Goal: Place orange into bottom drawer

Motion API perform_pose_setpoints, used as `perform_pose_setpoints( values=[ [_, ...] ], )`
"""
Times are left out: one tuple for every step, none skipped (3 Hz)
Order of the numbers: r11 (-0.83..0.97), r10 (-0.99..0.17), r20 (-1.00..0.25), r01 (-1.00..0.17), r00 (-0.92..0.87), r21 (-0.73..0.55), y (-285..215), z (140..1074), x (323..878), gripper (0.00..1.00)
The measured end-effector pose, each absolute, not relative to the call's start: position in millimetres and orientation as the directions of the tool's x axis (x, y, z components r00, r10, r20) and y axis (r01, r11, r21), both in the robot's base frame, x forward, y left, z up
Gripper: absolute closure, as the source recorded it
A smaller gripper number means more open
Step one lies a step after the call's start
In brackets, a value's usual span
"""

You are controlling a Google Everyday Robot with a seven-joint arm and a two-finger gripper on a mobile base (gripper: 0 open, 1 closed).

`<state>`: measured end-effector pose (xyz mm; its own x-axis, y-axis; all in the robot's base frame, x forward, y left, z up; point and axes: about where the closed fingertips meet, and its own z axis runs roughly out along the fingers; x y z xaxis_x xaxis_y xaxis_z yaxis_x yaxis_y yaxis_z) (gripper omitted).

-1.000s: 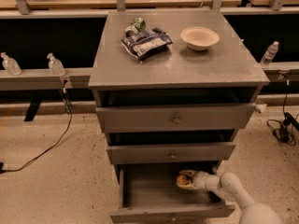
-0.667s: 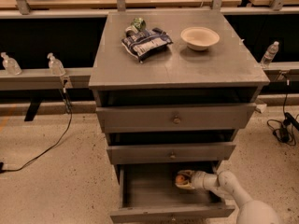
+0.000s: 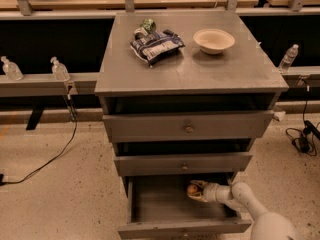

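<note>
The bottom drawer [image 3: 165,204] of the grey cabinet is pulled open, its box visible below the two upper drawers. My gripper [image 3: 193,191] reaches in from the lower right, inside the drawer near its back right. It is opening around the small orange [image 3: 192,189], which shows between the pale fingers just above the drawer floor. My white arm [image 3: 245,204] runs from the bottom right corner into the drawer.
On the cabinet top [image 3: 200,69] lie a blue and white chip bag [image 3: 156,44] and an off-white bowl [image 3: 214,40]. The two upper drawers [image 3: 187,128] stand slightly ajar. Plastic bottles [image 3: 59,70] stand on the ledge behind. Cables [image 3: 45,159] lie on the floor at left.
My gripper with the orange has shifted slightly left and deeper in the bottom drawer. Nothing else has moved.
</note>
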<state>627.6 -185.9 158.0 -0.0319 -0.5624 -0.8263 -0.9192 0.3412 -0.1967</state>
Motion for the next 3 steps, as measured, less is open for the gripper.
perform_pose_setpoints(
  values=[
    [0.339,-0.561,-0.827,-0.921,-0.032,-0.194,-183.1,156.9,627.0,0.04],
    [0.337,-0.560,-0.828,-0.921,-0.032,-0.193,-181.4,156.3,626.6,0.00],
    [0.337,-0.560,-0.828,-0.922,-0.032,-0.193,-181.3,156.3,626.6,0.00]
  ],
)
